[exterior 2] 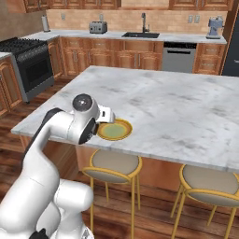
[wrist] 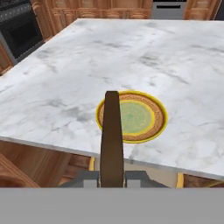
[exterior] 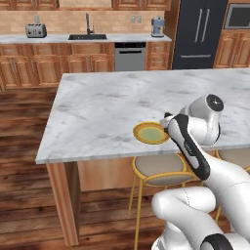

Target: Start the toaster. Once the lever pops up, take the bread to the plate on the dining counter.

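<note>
Rising from the bottom centre of the hand view, the bread (wrist: 112,135) is a thin brown slice seen edge-on, its narrow dark-crusted side a tall strip with a rounded top. The jaws are shut on its lower end, their grey tips (wrist: 89,178) pressed to either side of it.

Just beyond, at the middle of that view, the plate (wrist: 151,131) lies flat on the surface. It is a small round disc with a bright yellow edge, an olive-brown patterned rim and a pale green centre, and the slice's upper end overlaps its left rim in the picture. In the left base view the plate (exterior: 146,133) sits at lower centre, near the close edge of the dining counter (exterior: 107,107), partly hidden by the glossy white arm; in the right base view it (exterior 2: 114,130) lies left of centre.

That surface is a broad rectangular slab of white-grey veined marble on light wood. Round tan stool seats (exterior 2: 114,164) with yellow metal rims and legs stand below its near edge.

Far off, at the upper left of the left base view, the toaster (exterior: 36,31) is a boxy silver-grey block on the back worktop before tan tiles.
</note>
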